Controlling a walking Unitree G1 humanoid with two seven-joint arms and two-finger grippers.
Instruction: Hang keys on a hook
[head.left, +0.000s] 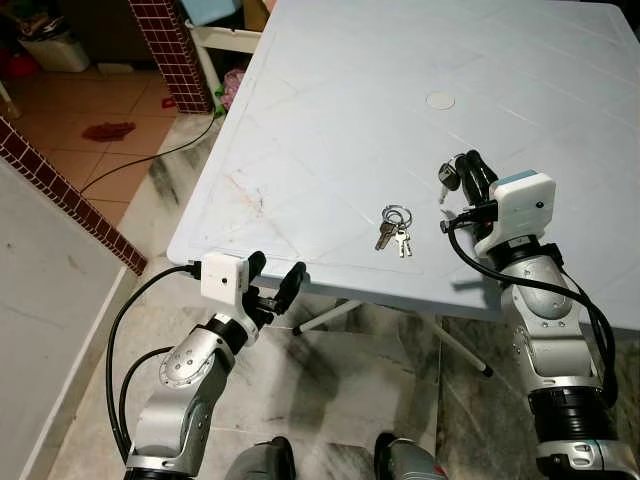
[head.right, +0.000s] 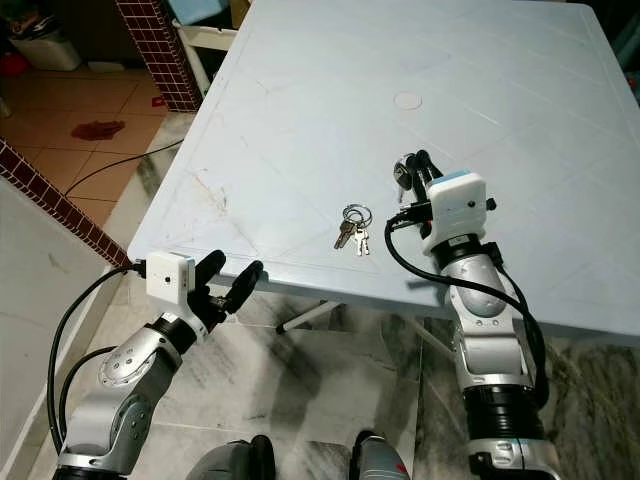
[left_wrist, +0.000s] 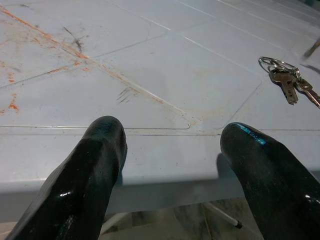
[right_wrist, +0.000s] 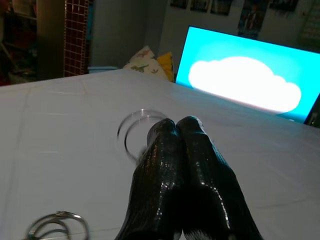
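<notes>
Right gripper (head.left: 462, 172) is clamped on a key (head.left: 448, 178) with a black head, lifted a little off the white table (head.left: 330, 110). In the right wrist view the two fingers (right_wrist: 180, 165) press together and a thin key ring (right_wrist: 134, 131) swings blurred beside the tips. Probable reason for the raised hold: the ring must hang free to go over a hook. No hook is visible at this moment, so the target location is unknown.

A second bunch of keys (head.left: 394, 228) on its own rings lies flat on the table, near its front edge, just left of the right gripper and apart from it.

Left gripper (head.left: 272, 276) sits at the table's near edge, lower left, fingers (left_wrist: 97, 160) spread wide and gripping nothing. Judged idle, parked clear of the right arm's work.
</notes>
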